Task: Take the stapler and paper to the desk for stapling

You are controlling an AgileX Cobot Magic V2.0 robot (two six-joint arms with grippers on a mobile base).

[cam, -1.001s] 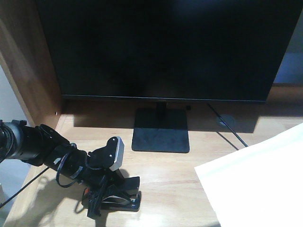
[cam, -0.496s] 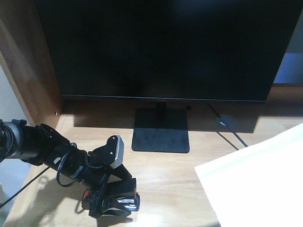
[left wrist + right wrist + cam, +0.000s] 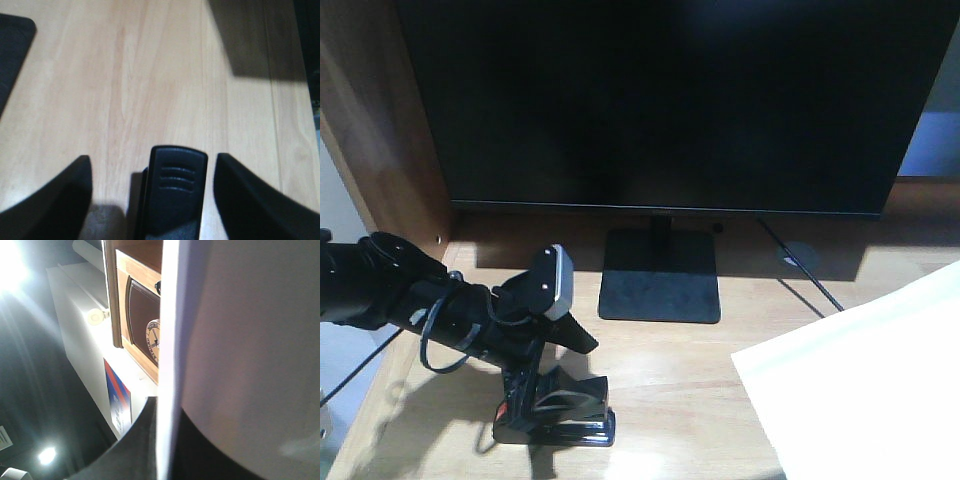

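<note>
The black stapler (image 3: pixel 557 412) with an orange patch at its rear rests on the light wood desk (image 3: pixel 670 370) near the front left. My left gripper (image 3: pixel 555 368) hovers just above it, open. In the left wrist view the stapler (image 3: pixel 176 192) lies between the two fingers (image 3: pixel 67 195) with desk showing on both sides. The white paper (image 3: pixel 865 385) hangs over the desk's right front. My right gripper (image 3: pixel 165 412) is shut on the paper (image 3: pixel 250 340), which I see edge-on and which hides most of that view.
A large black monitor (image 3: pixel 670 100) on a square stand (image 3: pixel 660 285) fills the back of the desk. A cable runs to a round grommet (image 3: pixel 798 257) at the back right. A dark brown side panel (image 3: pixel 380 130) walls the left.
My left gripper has opened and risen off the stapler. The stapler still lies in place on the desk. The paper has not moved.
</note>
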